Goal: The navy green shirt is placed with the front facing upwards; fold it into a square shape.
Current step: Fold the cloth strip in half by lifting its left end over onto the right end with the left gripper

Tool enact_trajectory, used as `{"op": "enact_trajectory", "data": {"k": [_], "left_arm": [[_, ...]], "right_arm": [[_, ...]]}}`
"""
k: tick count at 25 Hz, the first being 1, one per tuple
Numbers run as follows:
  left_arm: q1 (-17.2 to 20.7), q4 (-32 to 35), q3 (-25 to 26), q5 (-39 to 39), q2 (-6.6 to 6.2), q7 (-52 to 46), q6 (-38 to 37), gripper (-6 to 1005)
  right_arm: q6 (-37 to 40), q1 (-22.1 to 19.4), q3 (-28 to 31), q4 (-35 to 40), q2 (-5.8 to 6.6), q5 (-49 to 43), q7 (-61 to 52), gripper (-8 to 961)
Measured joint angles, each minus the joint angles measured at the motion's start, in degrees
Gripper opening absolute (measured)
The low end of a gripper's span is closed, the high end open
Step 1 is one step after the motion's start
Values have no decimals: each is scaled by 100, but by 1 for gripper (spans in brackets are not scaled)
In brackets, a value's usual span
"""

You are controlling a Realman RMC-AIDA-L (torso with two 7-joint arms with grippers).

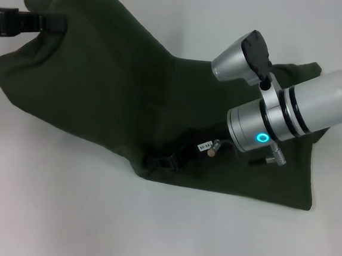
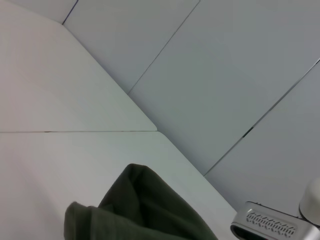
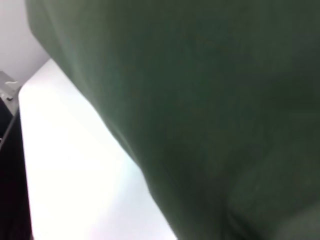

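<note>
The navy green shirt (image 1: 102, 92) lies bunched and partly lifted across the white table, with no lettering or collar showing. My left gripper (image 1: 59, 22) reaches in from the far left and is shut on a raised edge of the cloth, which drapes down from it. My right gripper (image 1: 156, 161) is low at the shirt's near edge, its black fingers shut on a fold there. A hanging lump of the shirt (image 2: 145, 210) shows in the left wrist view. The shirt (image 3: 210, 110) fills most of the right wrist view.
Bare white table (image 1: 61, 214) lies in front of the shirt and to its left. The table's corner (image 2: 150, 131) and the grey floor beyond it show in the left wrist view. The silver right forearm (image 1: 304, 110) hangs over the shirt's right part.
</note>
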State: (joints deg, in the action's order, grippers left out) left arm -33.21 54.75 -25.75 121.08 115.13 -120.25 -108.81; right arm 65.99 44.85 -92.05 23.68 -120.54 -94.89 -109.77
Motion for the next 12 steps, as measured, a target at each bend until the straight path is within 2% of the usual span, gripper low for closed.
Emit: {"op": "enact_trajectory", "data": {"k": [12], "left_arm": [[8,18,-3,-137,0,-44,-201,111]], "right_arm": [[2,-210,218,103,48,7,7,65]]}}
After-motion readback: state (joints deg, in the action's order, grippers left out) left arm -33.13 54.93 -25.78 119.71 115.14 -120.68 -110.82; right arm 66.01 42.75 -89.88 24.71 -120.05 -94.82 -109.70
